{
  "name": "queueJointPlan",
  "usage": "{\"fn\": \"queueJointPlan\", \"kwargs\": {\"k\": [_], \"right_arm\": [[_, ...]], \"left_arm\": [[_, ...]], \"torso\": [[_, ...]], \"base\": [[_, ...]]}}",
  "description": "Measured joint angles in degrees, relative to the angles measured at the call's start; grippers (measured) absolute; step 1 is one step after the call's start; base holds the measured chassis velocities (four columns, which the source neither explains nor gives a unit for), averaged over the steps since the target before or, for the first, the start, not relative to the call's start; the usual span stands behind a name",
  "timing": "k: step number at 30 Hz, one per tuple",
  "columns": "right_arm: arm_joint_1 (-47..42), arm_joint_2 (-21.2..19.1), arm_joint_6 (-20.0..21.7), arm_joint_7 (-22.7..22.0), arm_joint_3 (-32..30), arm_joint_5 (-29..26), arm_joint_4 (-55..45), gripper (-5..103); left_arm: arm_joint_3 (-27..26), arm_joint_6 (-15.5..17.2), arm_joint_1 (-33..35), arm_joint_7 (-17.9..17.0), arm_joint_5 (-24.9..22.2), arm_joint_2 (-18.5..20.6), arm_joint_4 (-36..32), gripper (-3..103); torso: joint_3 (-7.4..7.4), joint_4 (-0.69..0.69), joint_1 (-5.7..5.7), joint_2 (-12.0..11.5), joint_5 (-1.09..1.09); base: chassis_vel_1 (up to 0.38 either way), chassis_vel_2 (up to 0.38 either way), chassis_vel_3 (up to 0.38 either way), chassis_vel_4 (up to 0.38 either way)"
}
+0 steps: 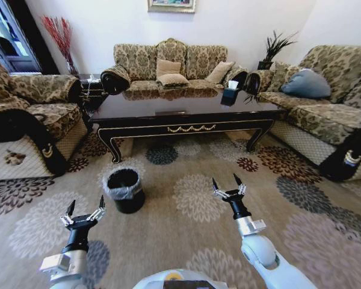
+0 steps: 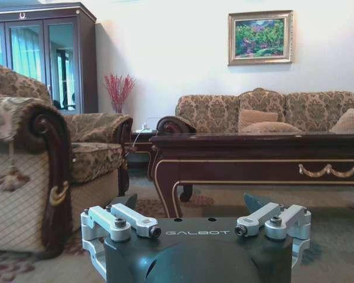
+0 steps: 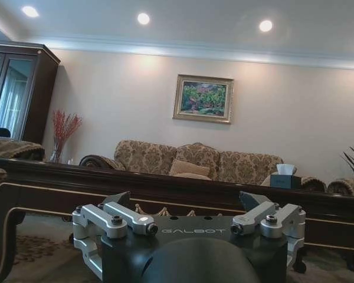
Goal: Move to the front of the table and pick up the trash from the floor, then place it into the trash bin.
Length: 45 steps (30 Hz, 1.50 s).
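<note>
The dark glossy table [image 1: 186, 117] with gold ornament on its front edge stands ahead on the patterned carpet, and its long side also faces both wrist views [image 2: 253, 154] [image 3: 165, 190]. The black trash bin [image 1: 124, 189] with a crinkled plastic liner sits on the carpet before the table's left end. My left gripper [image 1: 86, 201] [image 2: 192, 203] hovers open and empty, just near and left of the bin. My right gripper [image 1: 225, 179] [image 3: 186, 200] is open and empty over the carpet, right of the bin. The trash is out of view.
An armchair [image 1: 30, 120] flanks the left, a long sofa [image 1: 325, 114] the right, and another sofa [image 1: 171, 69] stands behind the table. A black tissue box [image 1: 230, 96] rests on the table's right part. Open carpet [image 1: 192, 198] lies between me and the table.
</note>
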State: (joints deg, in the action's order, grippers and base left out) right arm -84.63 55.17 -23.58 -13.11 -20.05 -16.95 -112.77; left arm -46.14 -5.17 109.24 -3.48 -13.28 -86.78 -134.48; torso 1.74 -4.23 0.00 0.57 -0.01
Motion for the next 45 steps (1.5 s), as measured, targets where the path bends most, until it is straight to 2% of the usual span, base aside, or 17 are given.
{"fn": "queueJointPlan", "kwargs": {"k": [5, 7, 10, 12, 14, 16, 17, 20, 24, 32, 35, 41, 45], "right_arm": [[0.00, 0.00, 0.01, -0.01, 0.00, 0.00, 0.00, 100], [0.00, 0.00, 0.01, 0.00, 0.00, 0.00, 0.00, 100], [0.00, 0.00, 0.01, 0.00, 0.00, 0.00, 0.00, 100], [0.00, 0.00, 0.01, 0.00, 0.01, 0.00, 0.00, 100], [0.00, 0.00, 0.01, 0.00, 0.00, 0.00, 0.00, 100], [0.00, 0.00, 0.01, 0.00, 0.00, 0.00, 0.00, 100], [0.00, 0.00, 0.01, -0.01, 0.00, 0.00, 0.00, 100], [0.00, 0.00, 0.01, 0.00, 0.00, 0.00, 0.00, 100], [0.00, 0.00, 0.01, -0.01, 0.00, 0.00, 0.00, 100], [0.01, 0.00, 0.01, -0.01, 0.00, 0.00, -0.01, 100], [0.00, 0.00, 0.01, 0.00, 0.00, 0.00, -0.01, 100], [0.00, -0.01, 0.01, -0.01, 0.00, 0.00, -0.01, 100], [0.00, -0.01, 0.01, -0.01, -0.01, 0.00, 0.00, 100]], "left_arm": [[0.00, 0.00, 0.00, -0.03, 0.00, 0.00, 0.00, 100], [0.00, 0.01, 0.00, -0.04, 0.00, 0.00, 0.00, 100], [0.00, 0.01, 0.00, -0.05, -0.01, 0.00, -0.01, 100], [0.00, 0.02, 0.00, -0.05, -0.01, 0.00, 0.00, 100], [0.00, 0.02, 0.00, -0.05, -0.01, 0.00, 0.00, 100], [0.00, 0.01, 0.00, -0.05, -0.01, 0.00, -0.01, 100], [0.00, 0.01, 0.00, -0.05, -0.01, 0.00, 0.00, 100], [-0.01, 0.02, 0.00, -0.05, -0.01, 0.00, 0.00, 100], [0.00, 0.02, 0.00, -0.06, -0.01, -0.01, 0.01, 100], [0.00, 0.00, 0.00, -0.06, -0.01, 0.00, 0.00, 100], [-0.01, 0.00, 0.00, -0.06, -0.01, 0.00, 0.01, 100], [0.02, 0.00, 0.01, -0.05, -0.01, -0.01, 0.00, 100], [0.02, -0.01, 0.00, -0.03, -0.01, -0.01, 0.00, 100]], "torso": [[-0.01, 0.00, 0.00, 0.00, 0.03], [0.00, 0.00, 0.00, 0.00, -0.04], [-0.03, -0.01, -0.01, 0.01, 0.07], [0.00, 0.00, 0.00, 0.00, -0.03], [0.01, 0.00, 0.00, 0.00, -0.04], [-0.01, 0.00, -0.01, 0.01, 0.05], [0.00, -0.01, 0.00, 0.00, -0.03], [-0.01, 0.01, -0.01, 0.00, 0.03], [0.00, 0.00, 0.00, 0.01, -0.03], [0.00, 0.00, 0.00, 0.00, 0.04], [-0.01, 0.00, -0.01, 0.01, -0.03], [-0.03, -0.02, -0.01, 0.02, 0.05], [0.00, -0.01, 0.00, 0.01, 0.03]], "base": [[0.362, -0.369, -0.368, 0.355], [0.382, -0.380, -0.386, 0.406], [0.358, -0.369, -0.374, 0.353], [0.350, -0.360, -0.362, 0.358], [0.353, -0.310, -0.355, 0.347], [0.340, -0.319, -0.345, 0.316], [0.338, -0.369, -0.370, 0.360], [0.351, -0.353, -0.366, 0.361], [0.378, -0.350, -0.370, 0.351], [0.338, -0.353, -0.330, 0.363], [0.260, -0.370, -0.285, 0.384], [0.142, -0.312, -0.146, 0.323], [-0.018, -0.069, 0.004, 0.089]]}}
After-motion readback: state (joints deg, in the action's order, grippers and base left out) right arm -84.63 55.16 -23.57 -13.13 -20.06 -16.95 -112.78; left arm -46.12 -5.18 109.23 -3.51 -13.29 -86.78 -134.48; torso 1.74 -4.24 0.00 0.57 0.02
